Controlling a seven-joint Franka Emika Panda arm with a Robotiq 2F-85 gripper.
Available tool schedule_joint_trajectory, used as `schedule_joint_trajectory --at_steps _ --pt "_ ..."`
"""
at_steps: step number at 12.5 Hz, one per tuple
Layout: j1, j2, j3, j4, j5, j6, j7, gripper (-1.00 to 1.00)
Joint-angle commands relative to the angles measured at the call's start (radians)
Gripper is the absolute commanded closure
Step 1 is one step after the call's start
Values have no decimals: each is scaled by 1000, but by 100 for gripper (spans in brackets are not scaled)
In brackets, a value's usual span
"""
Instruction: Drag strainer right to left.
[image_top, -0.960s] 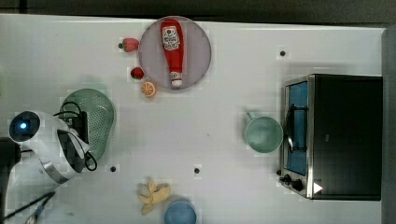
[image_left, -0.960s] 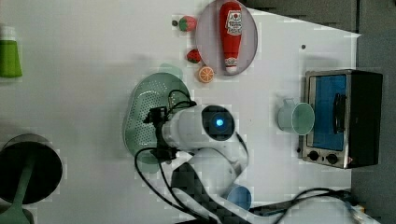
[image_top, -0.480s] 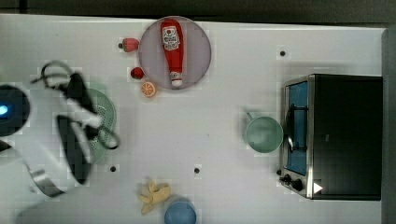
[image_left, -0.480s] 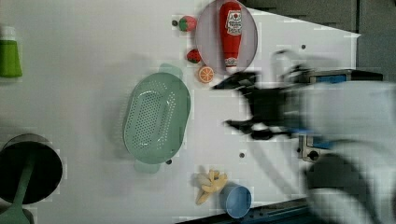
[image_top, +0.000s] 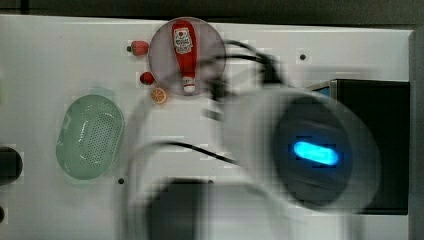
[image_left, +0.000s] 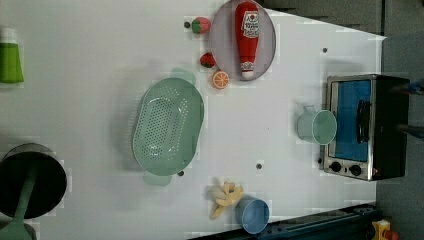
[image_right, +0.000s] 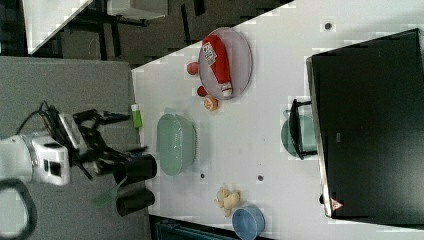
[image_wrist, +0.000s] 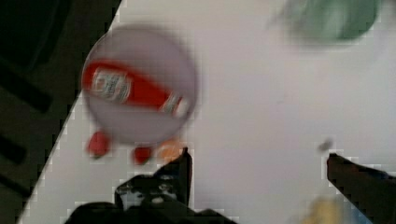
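On the white table (image_left: 90, 60) the black toaster oven (image_left: 367, 127) stands at the left view's right, the strainer (image_left: 167, 127) lies well apart toward the left view's left, below-left of the ketchup plate (image_left: 222, 45), and the gripper (image_wrist: 257, 170) hangs wide open, empty.

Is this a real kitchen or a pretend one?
Probably a pretend kitchen set up on a white table for robot practice: a toaster oven, a ketchup bottle on a plate, a strainer and small toy-like fruit.
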Motion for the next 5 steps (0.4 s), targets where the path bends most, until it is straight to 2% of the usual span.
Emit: schedule_joint_trajectory --at_steps 1,5 --pt "-6 14 -36 -23 -72 -61 -240 -100" --pt "-5 -5 -42 -24 -81 -78 -239 -100"
